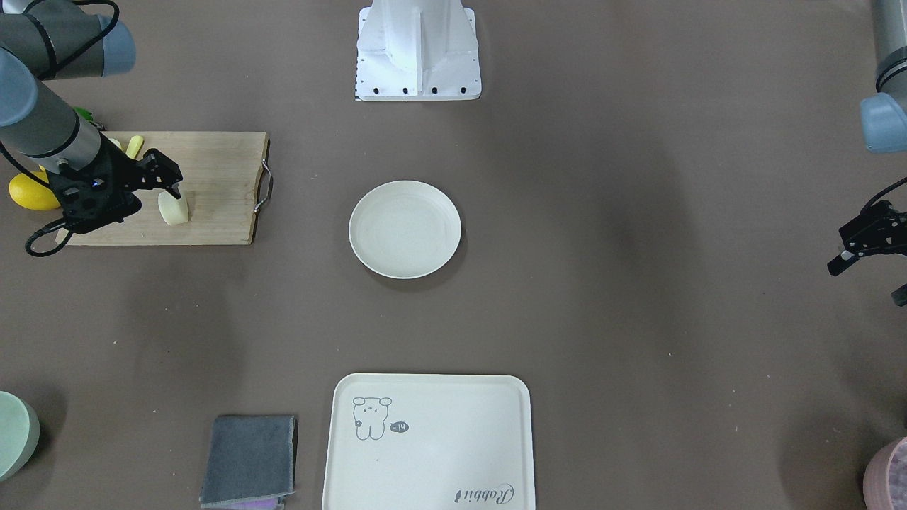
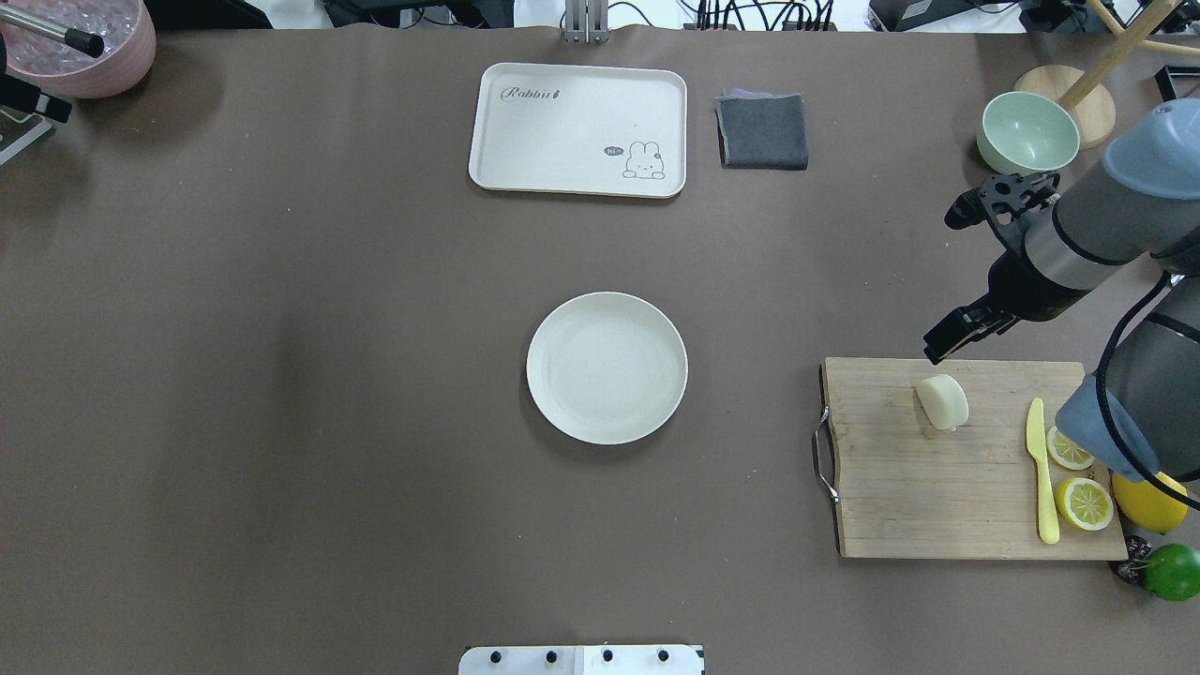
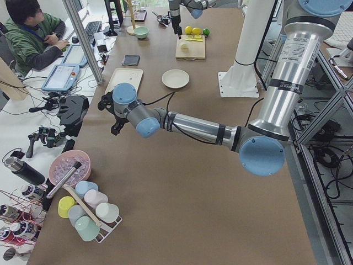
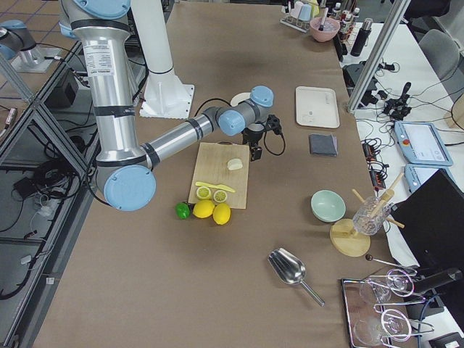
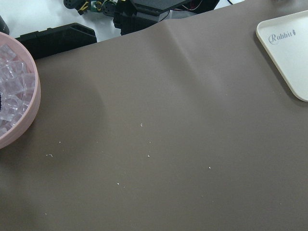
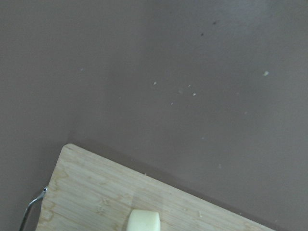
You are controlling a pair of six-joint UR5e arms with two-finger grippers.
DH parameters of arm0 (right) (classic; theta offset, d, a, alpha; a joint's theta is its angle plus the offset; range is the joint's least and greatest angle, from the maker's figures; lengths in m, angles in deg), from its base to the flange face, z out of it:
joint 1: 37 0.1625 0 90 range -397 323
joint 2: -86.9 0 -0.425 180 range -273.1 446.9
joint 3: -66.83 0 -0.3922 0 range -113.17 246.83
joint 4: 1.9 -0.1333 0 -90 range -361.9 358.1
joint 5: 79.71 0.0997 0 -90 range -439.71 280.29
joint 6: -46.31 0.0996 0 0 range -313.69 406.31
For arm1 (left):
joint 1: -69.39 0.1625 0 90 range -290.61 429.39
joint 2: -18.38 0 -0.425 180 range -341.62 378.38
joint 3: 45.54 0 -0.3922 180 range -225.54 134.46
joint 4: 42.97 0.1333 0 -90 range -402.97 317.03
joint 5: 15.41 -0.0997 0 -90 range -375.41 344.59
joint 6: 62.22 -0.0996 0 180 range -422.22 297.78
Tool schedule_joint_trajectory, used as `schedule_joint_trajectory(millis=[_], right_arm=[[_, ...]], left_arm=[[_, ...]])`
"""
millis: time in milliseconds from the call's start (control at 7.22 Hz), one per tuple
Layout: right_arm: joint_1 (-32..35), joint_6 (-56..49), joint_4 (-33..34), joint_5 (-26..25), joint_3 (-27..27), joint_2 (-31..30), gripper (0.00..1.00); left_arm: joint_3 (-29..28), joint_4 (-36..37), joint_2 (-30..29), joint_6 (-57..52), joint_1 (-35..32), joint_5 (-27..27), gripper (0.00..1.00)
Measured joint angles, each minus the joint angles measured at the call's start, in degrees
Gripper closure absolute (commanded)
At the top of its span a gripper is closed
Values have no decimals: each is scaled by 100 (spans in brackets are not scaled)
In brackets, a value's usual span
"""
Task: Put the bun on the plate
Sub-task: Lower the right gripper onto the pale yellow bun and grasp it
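- Right arm: extended forward, forearm sloping down, wrist bent.
- Right gripper: pointing down, low over the surface. Jaw gap cannot be made out.
- Left arm: stretched out high, far to its own side.
- Left gripper: clear of the surface, fingers spread apart.

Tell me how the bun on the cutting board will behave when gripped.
The bun looks smooth, so it may slip when pinched. Its rounded side could let it roll if nudged, though the flat end might steady it. Small, so probably light.
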Motion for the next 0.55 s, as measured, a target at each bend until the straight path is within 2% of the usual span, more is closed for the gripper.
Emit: schedule_joint_trajectory(millis=[415, 554], right_arm=[[-373, 102, -4, -288, 281, 21, 1], [-449, 144, -4, -409, 339, 15, 6]], left_arm=[[362, 2, 222, -25, -127, -61, 2], [439, 4, 279, -26, -144, -89, 2]])
